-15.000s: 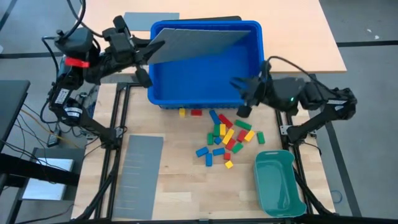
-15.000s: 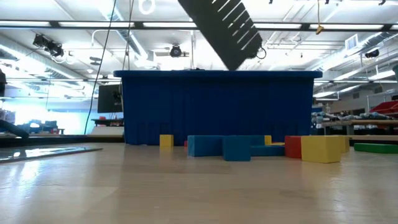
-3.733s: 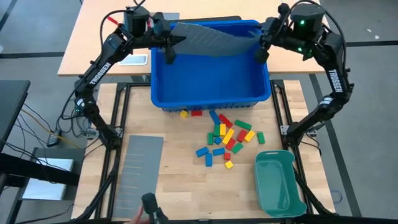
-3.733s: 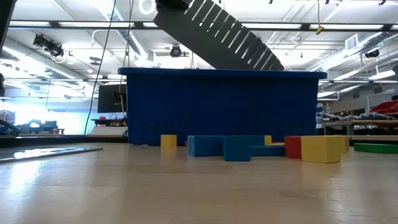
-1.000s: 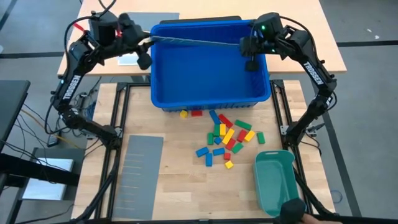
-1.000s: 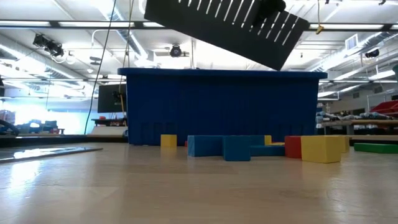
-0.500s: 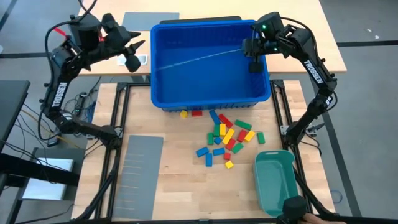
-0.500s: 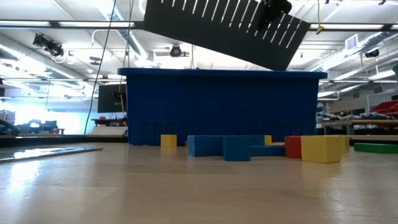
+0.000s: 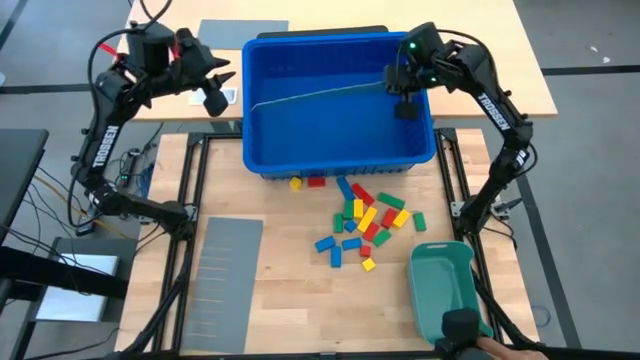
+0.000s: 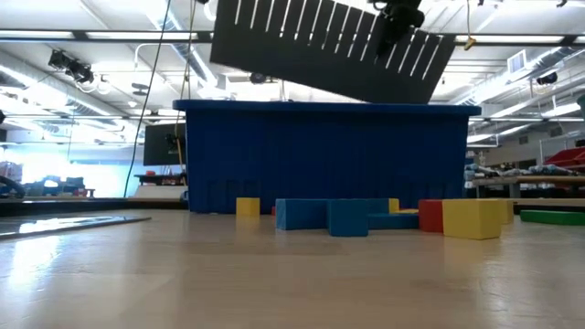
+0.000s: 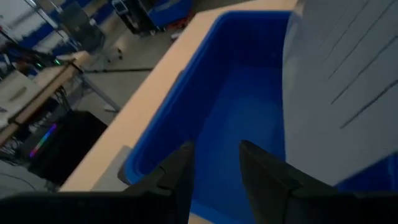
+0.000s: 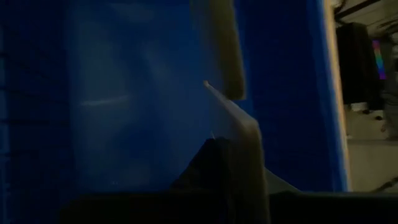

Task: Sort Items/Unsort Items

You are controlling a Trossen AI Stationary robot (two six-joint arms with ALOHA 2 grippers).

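The table is pale wood with visible grain. The blue bin looks like smooth plastic, as does the glossy teal tray. Blocks look glossy plastic. The grey sheet is matt.

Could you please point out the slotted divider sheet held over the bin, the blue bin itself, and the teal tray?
Slotted divider sheet (image 10: 320,46): low view, middle of its slotted face.
Blue bin (image 9: 330,165): high view, near wall.
Teal tray (image 9: 440,262): high view, upper rim.
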